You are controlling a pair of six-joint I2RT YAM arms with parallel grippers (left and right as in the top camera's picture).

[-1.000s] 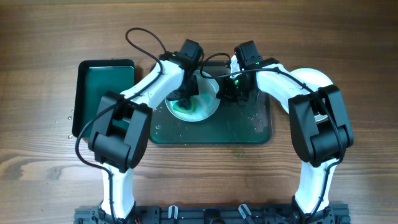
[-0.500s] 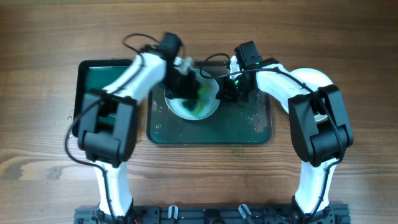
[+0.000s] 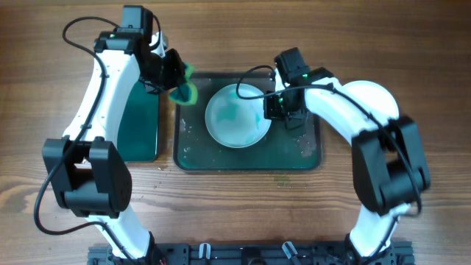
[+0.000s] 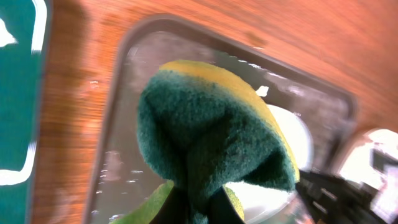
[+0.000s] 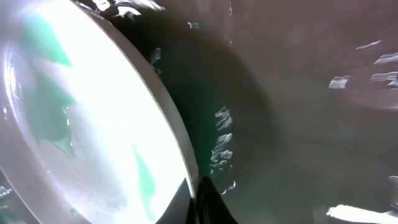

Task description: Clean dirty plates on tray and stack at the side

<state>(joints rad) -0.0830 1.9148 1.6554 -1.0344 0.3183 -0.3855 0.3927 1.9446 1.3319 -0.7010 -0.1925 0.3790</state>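
One pale plate (image 3: 235, 116) with green smears lies on the dark tray (image 3: 294, 151); another white plate shows right of the tray, partly under my right arm. My right gripper (image 3: 269, 107) is shut on the plate's right rim; in the right wrist view its jaws (image 5: 202, 200) pinch the rim of the plate (image 5: 93, 124) above the wet tray (image 5: 298, 124). My left gripper (image 3: 174, 78) is shut on a green and yellow sponge (image 3: 185, 90), held over the tray's far left corner, clear of the plate. In the left wrist view the sponge (image 4: 211, 137) fills the middle, with the gripper (image 4: 199, 213), the tray (image 4: 121, 124) and the plate (image 4: 295, 140) around it.
A smaller bright-green tray (image 3: 140, 129) stands left of the dark tray, partly under my left arm; it also shows in the left wrist view (image 4: 15, 93). Water drops and soap smears lie on the dark tray's floor. Wooden table (image 3: 412, 59) surrounds both trays.
My left gripper lifted the sponge off the plate and swung left to the tray's far left corner. The plate's face now shows whole. The right gripper stayed on the rim.
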